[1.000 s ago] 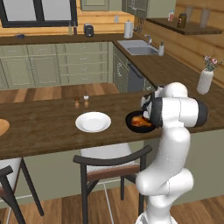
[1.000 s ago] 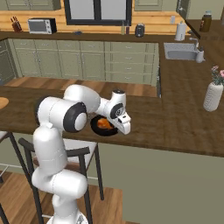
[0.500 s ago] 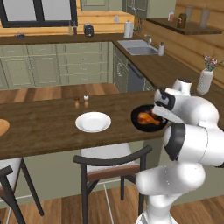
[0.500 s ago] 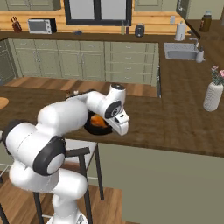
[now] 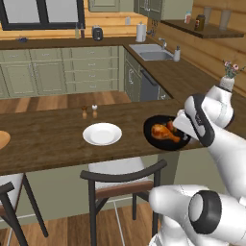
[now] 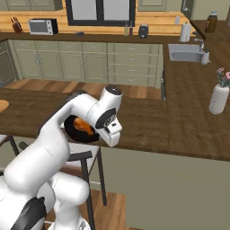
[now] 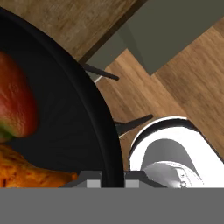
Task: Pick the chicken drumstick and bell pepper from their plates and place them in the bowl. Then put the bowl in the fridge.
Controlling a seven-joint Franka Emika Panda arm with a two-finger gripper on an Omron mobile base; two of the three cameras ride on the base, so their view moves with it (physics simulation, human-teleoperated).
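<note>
Lifted off the counter, bowl (image 7: 65,100) rim sits clamped between jaws.

A dark wooden counter (image 5: 53,139) carried two small shakers (image 5: 89,112) standing side by side. A dark-framed chair (image 5: 122,185) stood tucked under its front edge. Farther off, a white vase (image 6: 218,99) of flowers stood near a steel sink (image 5: 150,52).

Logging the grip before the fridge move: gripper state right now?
Gripper: shut on the bowl rim; drumstick and pepper inside.
</note>
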